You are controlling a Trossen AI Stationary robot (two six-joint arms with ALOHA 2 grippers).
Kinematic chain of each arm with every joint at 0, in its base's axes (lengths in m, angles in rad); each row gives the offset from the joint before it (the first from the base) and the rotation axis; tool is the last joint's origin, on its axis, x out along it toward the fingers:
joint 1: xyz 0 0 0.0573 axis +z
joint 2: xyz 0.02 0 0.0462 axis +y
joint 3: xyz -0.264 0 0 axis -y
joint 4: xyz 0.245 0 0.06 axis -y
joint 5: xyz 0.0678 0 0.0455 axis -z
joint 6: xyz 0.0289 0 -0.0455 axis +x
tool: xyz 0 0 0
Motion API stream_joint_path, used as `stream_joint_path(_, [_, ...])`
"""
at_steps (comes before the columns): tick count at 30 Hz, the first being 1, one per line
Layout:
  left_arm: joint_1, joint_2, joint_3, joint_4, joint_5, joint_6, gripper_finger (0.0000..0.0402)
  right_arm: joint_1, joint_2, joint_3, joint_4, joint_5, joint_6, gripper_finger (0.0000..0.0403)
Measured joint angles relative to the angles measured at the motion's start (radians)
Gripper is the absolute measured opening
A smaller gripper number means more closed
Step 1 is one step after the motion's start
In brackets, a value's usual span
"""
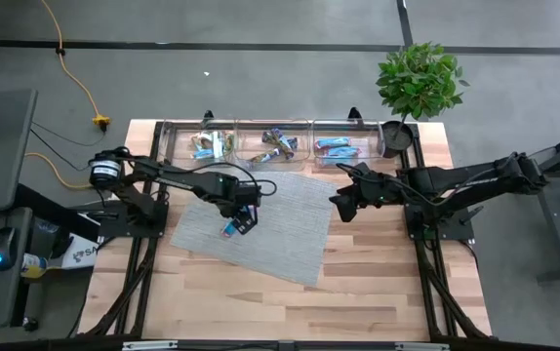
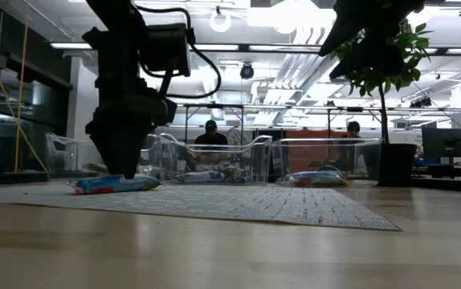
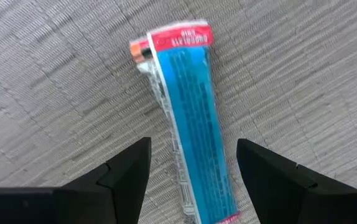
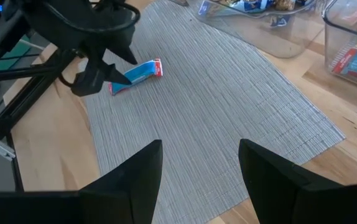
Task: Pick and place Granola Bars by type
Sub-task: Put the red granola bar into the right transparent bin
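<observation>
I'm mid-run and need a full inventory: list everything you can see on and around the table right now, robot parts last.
Granola bar: one, bright blue with red ends, flat on the mat, between the left claw's fingers.
Mat: one, grey woven, table centre.
Bins: three, clear, in a row at the table's far edge, each holding sorted bars; bar counts unclear.
Plant: one, green, in a dark pot at the far right corner.
Table: one, light wood.
People: two, in the room beyond the bins, low view.
Left claw: open, lowered over the bar.
Right claw: open, empty, raised over the mat's right edge.
</observation>
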Motion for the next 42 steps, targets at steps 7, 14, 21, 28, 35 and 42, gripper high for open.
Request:
stream_joint_path(7, [0.000,0.064,0.000,0.010,0.025,-0.011,0.0233,0.000,0.000,0.000,0.002,0.000,-0.009,0.0196])
stream_joint_path(14, [0.000,0.068,0.000,0.016,0.028,-0.011,0.0199,0.000,0.000,0.000,0.002,-0.003,-0.009,0.0196])
stream_joint_path(21, [0.000,0.069,0.000,0.038,0.063,-0.011,0.0105,0.000,0.000,0.000,0.002,-0.004,-0.017,0.0196])
stream_joint_path(28, [-0.001,0.044,-0.002,0.044,0.138,-0.011,0.0039,0.000,0.000,0.000,0.002,-0.004,-0.024,0.0196])
stream_joint_path(35, [0.001,-0.052,0.095,0.053,0.116,0.027,0.0034,0.000,0.000,0.000,0.002,-0.004,-0.029,0.0196])
stream_joint_path(42, [0.000,-0.058,0.411,0.097,-0.086,0.360,0.0033,0.000,0.000,0.000,0.003,-0.003,-0.028,0.0196])
